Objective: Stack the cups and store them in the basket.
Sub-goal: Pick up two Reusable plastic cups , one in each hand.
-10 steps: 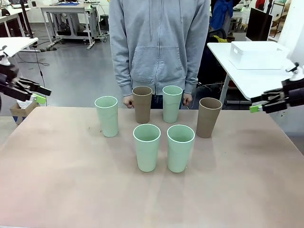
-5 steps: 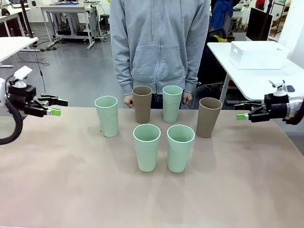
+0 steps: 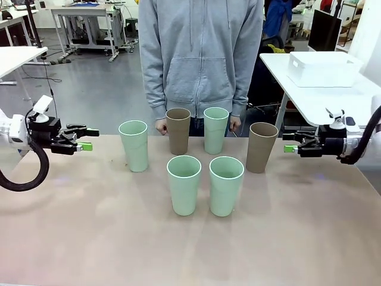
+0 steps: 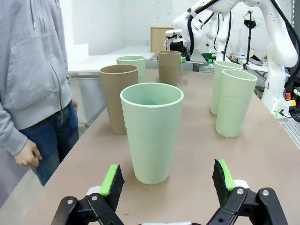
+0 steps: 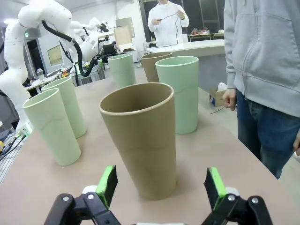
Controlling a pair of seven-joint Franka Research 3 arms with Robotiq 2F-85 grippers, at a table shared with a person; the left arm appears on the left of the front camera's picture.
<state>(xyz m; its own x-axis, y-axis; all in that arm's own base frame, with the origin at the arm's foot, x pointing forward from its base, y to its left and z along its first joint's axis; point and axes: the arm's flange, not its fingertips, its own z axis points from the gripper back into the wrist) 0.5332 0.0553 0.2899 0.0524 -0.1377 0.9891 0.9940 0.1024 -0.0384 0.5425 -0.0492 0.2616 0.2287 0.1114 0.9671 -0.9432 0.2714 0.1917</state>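
Observation:
Six cups stand upright and apart on the table: a mint cup at the left, a brown cup and a mint cup at the back, a brown cup at the right, and two mint cups in front. My left gripper is open just left of the left mint cup, which stands ahead of its fingers. My right gripper is open just right of the right brown cup. The white basket sits on a side table at the back right.
A person in a grey hoodie stands at the far edge, with one hand behind the back cups and the other hand beside them. The brown table has bare room in front and at both sides.
Both arms have swung inward from the table's sides, the left gripper toward the left mint cup and the right gripper toward the right brown cup. The cups have not moved.

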